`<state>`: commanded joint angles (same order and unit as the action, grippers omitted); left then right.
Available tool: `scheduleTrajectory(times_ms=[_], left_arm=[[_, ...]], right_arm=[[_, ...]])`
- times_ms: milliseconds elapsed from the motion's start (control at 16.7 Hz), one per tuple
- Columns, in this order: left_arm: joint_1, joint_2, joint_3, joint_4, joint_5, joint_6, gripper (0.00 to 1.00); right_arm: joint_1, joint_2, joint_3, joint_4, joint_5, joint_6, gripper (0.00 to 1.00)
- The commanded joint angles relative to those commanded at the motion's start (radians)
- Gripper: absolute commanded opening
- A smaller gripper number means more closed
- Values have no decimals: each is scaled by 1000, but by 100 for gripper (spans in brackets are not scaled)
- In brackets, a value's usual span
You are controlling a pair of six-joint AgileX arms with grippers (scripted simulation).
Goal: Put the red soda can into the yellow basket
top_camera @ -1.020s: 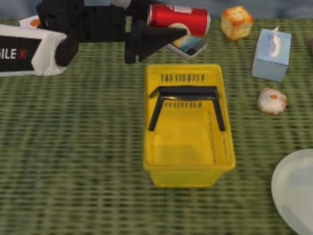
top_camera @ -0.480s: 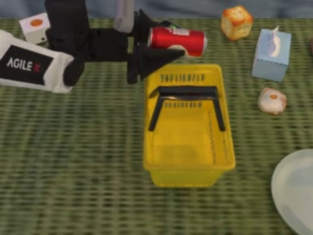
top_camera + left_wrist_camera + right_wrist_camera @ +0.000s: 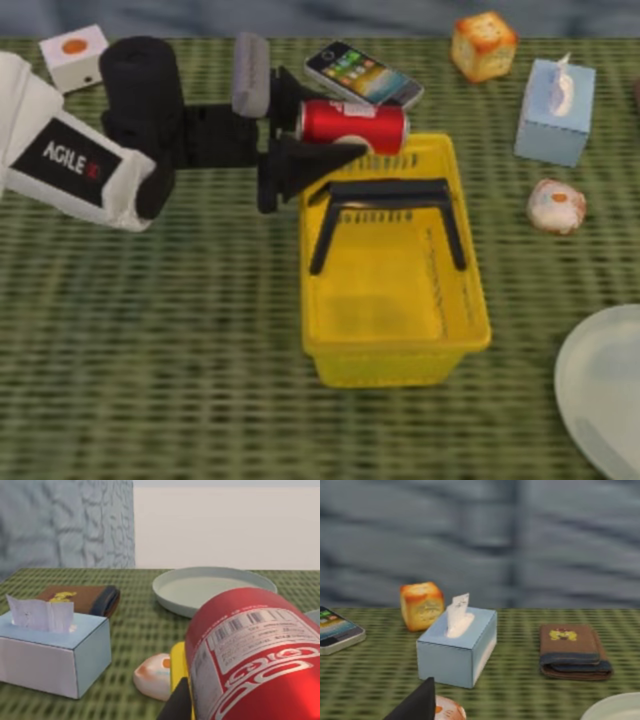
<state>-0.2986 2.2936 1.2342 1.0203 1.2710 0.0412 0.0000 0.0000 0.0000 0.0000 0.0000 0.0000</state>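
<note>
So my left gripper (image 3: 325, 140) is clamping the red soda can (image 3: 352, 124) on its side, fingers closed around it, and it's been sliding nearer: a second ago the can was hanging over the smartphone (image 3: 364, 74), now it's sitting right over the far rim of the yellow basket (image 3: 398, 345). The basket itself is looking nudged slightly to the right. Phone's fully uncovered behind the can now. My right arm isn't showing in the top view.
</note>
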Motion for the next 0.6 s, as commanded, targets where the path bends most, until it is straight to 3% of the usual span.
scheduleTrajectory(times_ms=[60, 600], left_arm=[[0, 0, 0, 0, 0, 0, 0], [0, 0, 0, 0, 0, 0, 68]], right_arm=[[0, 0, 0, 0, 0, 0, 100], [0, 0, 0, 0, 0, 0, 100]])
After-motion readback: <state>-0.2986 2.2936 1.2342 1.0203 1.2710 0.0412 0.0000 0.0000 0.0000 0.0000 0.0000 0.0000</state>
